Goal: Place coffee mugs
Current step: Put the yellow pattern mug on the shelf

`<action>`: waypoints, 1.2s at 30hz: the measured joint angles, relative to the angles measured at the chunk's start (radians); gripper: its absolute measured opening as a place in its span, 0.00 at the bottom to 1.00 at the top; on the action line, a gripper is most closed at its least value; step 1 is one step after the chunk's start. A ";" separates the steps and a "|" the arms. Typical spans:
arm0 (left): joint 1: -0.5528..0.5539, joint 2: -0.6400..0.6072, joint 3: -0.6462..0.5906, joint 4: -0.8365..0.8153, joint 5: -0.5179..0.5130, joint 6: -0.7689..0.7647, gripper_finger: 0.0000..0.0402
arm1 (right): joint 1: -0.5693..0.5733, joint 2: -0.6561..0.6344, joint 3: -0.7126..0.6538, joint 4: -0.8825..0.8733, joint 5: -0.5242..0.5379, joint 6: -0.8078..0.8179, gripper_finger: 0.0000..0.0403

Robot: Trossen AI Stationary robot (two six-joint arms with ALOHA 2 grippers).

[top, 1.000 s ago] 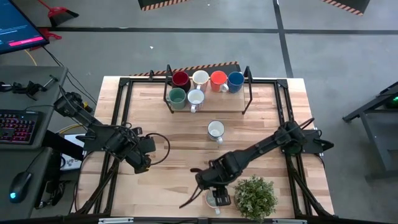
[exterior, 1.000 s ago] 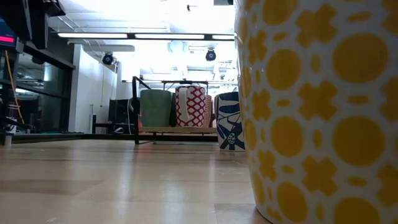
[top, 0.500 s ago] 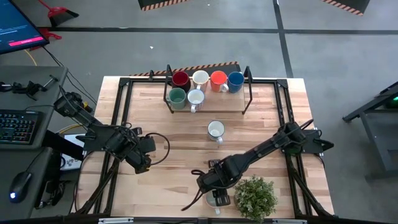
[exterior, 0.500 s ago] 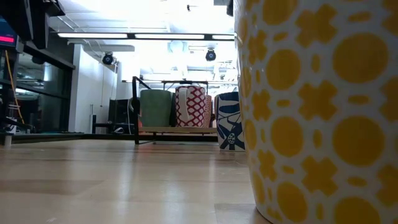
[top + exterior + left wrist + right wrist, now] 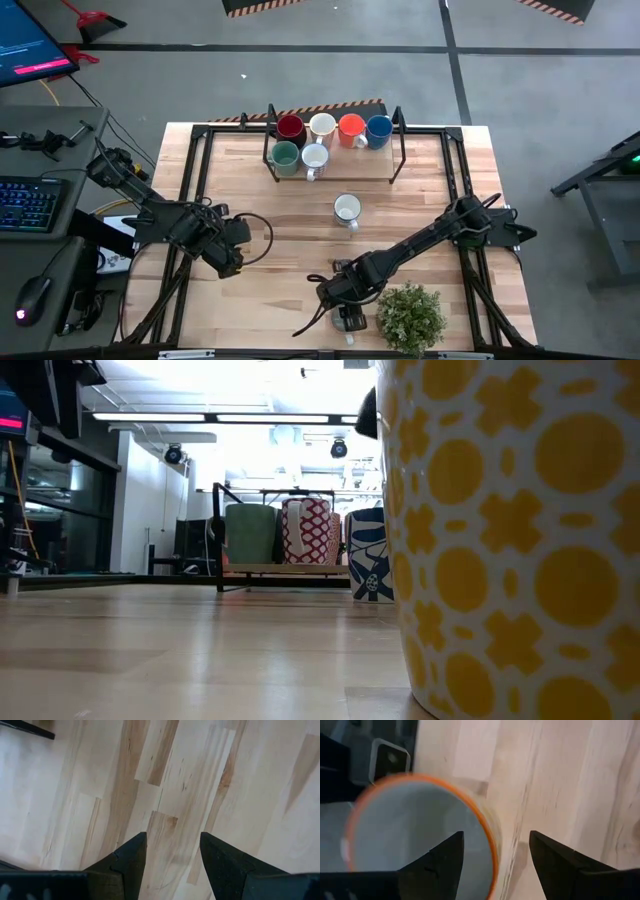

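While six mugs (image 5: 327, 141) are seen on the rack (image 5: 395, 160) and one (image 5: 346, 209) mid-table, the right gripper (image 5: 338, 300) is held spread over the front-edge mug (image 5: 420, 837), apparently for a rim grasp; the left gripper (image 5: 172, 851), spread, is parked over bare wood.

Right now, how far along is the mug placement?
Done: six mugs on the rack, among them the dark red mug and blue mug. In hand: the right gripper, open, sits over the yellow-patterned mug, not gripping. Left: that one and the white mug. The left gripper waits, empty.
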 joint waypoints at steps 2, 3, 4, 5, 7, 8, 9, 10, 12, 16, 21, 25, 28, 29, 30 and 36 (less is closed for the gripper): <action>0.000 0.000 0.000 0.000 -0.002 0.000 0.43 | -0.003 0.001 -0.015 0.006 -0.002 0.000 0.50; 0.000 0.000 0.000 0.000 -0.002 0.000 0.43 | -0.005 0.001 -0.021 0.019 -0.003 0.000 0.50; 0.000 0.000 0.000 0.000 -0.002 0.000 0.43 | -0.008 0.000 -0.028 0.030 -0.006 0.000 0.50; 0.000 0.000 0.000 0.000 -0.002 0.000 0.43 | -0.011 0.000 -0.034 0.031 -0.012 0.000 0.50; 0.000 0.000 0.000 0.000 -0.002 0.000 0.43 | -0.018 0.000 -0.042 0.030 -0.038 0.003 0.49; 0.000 0.000 0.000 0.000 -0.002 0.000 0.43 | -0.021 0.000 -0.042 0.030 -0.045 0.005 0.48; 0.000 0.000 0.000 0.000 -0.002 0.000 0.43 | -0.024 0.000 -0.042 0.031 -0.048 0.007 0.46; 0.000 0.000 0.000 0.000 -0.002 0.000 0.43 | -0.028 0.000 -0.042 0.033 -0.053 0.007 0.43; 0.000 0.000 0.000 0.000 -0.003 0.000 0.43 | -0.034 0.000 -0.042 0.032 -0.055 0.007 0.37; 0.000 0.000 0.000 0.000 -0.019 0.000 0.43 | -0.042 0.000 -0.042 0.036 -0.054 0.008 0.19; 0.000 0.000 0.000 0.000 -0.022 0.000 0.43 | -0.047 0.002 -0.042 0.053 -0.017 0.010 0.03; 0.000 0.000 0.000 0.000 -0.025 0.000 0.43 | -0.052 0.002 -0.035 0.043 -0.001 0.000 0.01; 0.000 0.000 0.000 0.000 -0.028 0.000 0.43 | -0.059 0.003 0.016 0.017 -0.018 -0.022 0.01; 0.000 0.000 0.000 0.000 -0.028 0.000 0.43 | -0.059 0.003 0.044 0.004 -0.022 -0.026 0.01; 0.000 0.000 0.000 0.000 -0.028 0.000 0.43 | -0.062 0.003 0.079 -0.015 -0.022 -0.032 0.01; 0.000 0.000 0.000 0.000 -0.040 0.001 0.43 | -0.075 0.002 0.358 -0.192 0.064 -0.126 0.00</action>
